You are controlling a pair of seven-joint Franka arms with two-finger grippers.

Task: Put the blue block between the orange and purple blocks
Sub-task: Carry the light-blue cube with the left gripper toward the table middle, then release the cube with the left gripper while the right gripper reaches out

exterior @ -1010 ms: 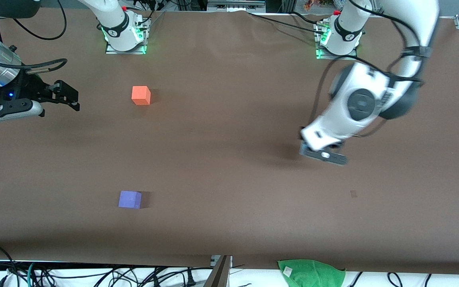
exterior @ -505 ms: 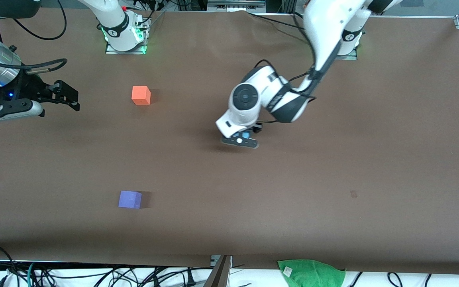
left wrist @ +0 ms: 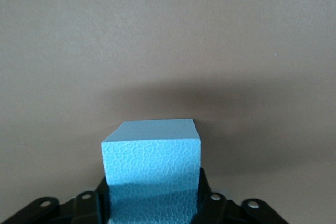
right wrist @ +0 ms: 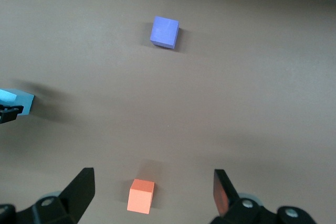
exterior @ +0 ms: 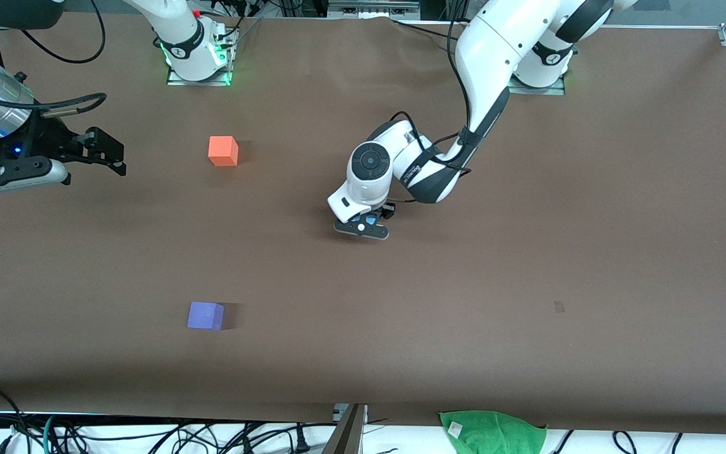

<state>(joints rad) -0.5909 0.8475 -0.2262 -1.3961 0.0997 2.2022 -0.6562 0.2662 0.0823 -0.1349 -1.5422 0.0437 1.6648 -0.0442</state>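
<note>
Purple block (exterior: 205,315) sits nearest the front camera on the brown table (exterior: 527,328), toward the right arm's end. Mid-table, left gripper (exterior: 363,226) is down low at the table, the blue block (left wrist: 151,169) between its fingers (left wrist: 86,205); can't tell if they pinch it or have let go. It's well apart from both other blocks, toward the left arm's end of them. Orange block (exterior: 222,151) is farther from the camera than the purple one, roughly in line with it. Right gripper (exterior: 95,151) waits near the table's edge at its own end, fingers (right wrist: 79,190) spread wide, holding nothing.
</note>
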